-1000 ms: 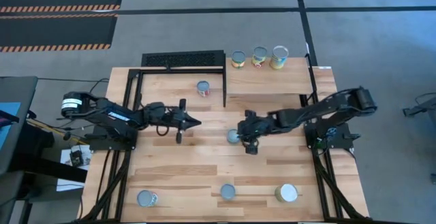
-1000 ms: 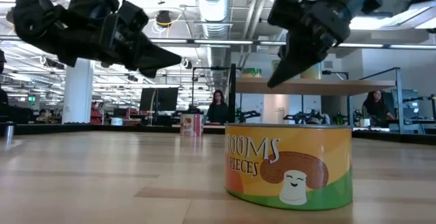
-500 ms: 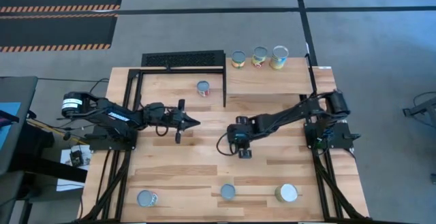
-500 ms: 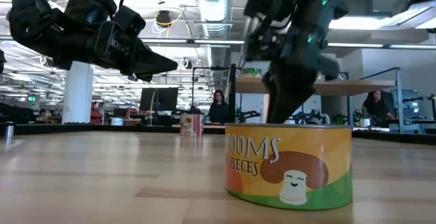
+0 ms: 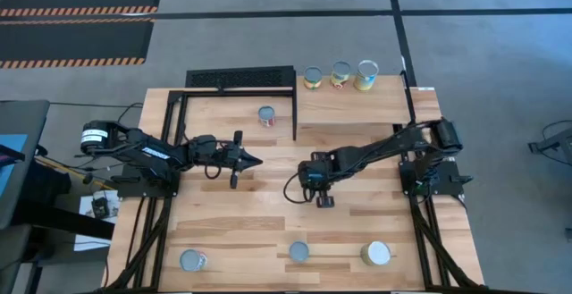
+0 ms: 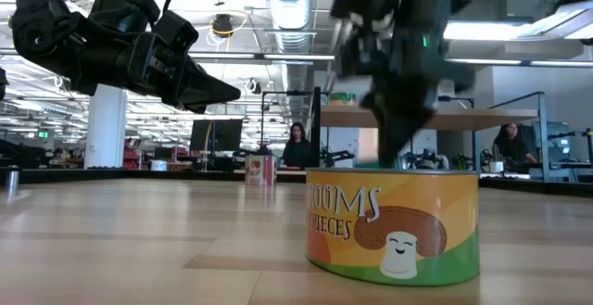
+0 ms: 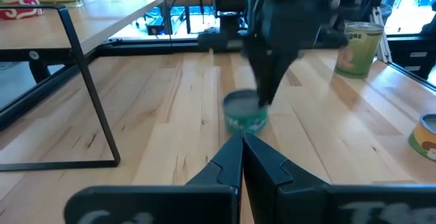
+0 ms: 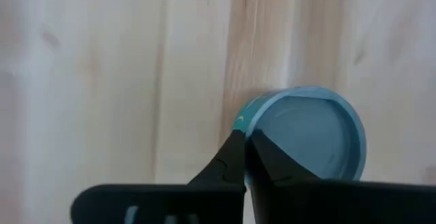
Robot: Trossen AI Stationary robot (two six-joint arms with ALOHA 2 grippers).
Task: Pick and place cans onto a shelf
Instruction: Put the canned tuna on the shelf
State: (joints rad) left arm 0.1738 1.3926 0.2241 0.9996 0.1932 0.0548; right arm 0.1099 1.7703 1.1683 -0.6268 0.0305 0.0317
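Observation:
A teal can [image 8: 306, 132] stands upright mid-table; it also shows in the left wrist view [image 7: 245, 113]. My right gripper [image 8: 244, 141] is shut and points down, its tips at the can's top rim, and it hides the can in the high view [image 5: 308, 180]. My left gripper [image 5: 257, 160] is shut and empty, hovering left of it above the table. Three cans [image 5: 340, 75] stand along the far edge of the raised wooden shelf [image 5: 353, 108]. A red can [image 5: 266, 115] stands on the table by the shelf's left side. My right gripper's shut fingertips [image 7: 264, 96] come from above, pointing down, at the teal can's top rim [image 8: 246, 118]. I cannot tell whether they touch it. The can stands upright on the table.
Three more cans [image 5: 192, 260], [image 5: 299, 252], [image 5: 377, 254] stand along the near edge; the mushroom-label can [image 6: 394, 226] fills the low view's foreground. A black perforated rack [image 5: 239, 78] lies at the back. Black frame bars [image 7: 82, 67] edge the shelf.
My right gripper has gone toward the table's left edge and down, from beside the teal can to right over it, tipping until its fingers point straight down. The can has stayed in place.

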